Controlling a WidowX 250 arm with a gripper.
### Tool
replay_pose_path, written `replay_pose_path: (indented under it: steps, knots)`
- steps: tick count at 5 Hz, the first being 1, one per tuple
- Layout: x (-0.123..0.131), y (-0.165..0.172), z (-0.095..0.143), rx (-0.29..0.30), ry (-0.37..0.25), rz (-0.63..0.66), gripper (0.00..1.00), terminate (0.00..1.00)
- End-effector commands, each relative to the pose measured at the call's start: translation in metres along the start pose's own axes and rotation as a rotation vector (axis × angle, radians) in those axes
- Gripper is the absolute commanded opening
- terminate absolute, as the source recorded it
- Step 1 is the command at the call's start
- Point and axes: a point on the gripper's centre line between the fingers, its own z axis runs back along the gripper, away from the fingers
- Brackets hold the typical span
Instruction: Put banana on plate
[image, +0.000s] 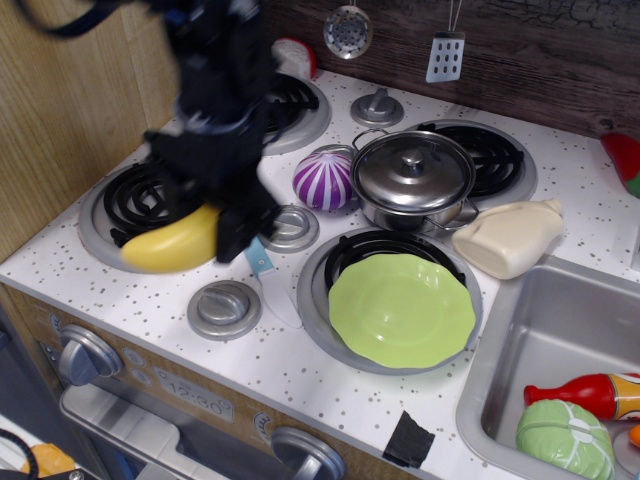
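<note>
The yellow banana (172, 243) hangs in the air above the front left of the stove, held at its right end by my black gripper (222, 222), which is shut on it. The arm comes down from the upper left and is blurred. The light-green plate (402, 309) lies on the front right burner, to the right of the banana and well apart from it. Nothing lies on the plate.
A steel pot with lid (412, 176) stands behind the plate. A purple striped ball (323, 180), a cream bottle (508, 238), a blue-handled toy knife (262, 262) and grey stove knobs (224, 308) lie around. The sink (560, 350) at right holds toy food.
</note>
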Motion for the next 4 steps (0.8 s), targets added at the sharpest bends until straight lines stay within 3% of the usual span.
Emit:
replay_pose_path:
  steps: [1, 3, 4]
  knots:
    - [0.038, -0.052, 0.033, -0.047, -0.030, 0.115, 0.00, 0.00]
    - [0.056, -0.097, 0.011, -0.157, -0.082, 0.190, 0.00, 0.00]
    - [0.056, -0.102, -0.002, -0.265, -0.107, 0.141, 1.00, 0.00]
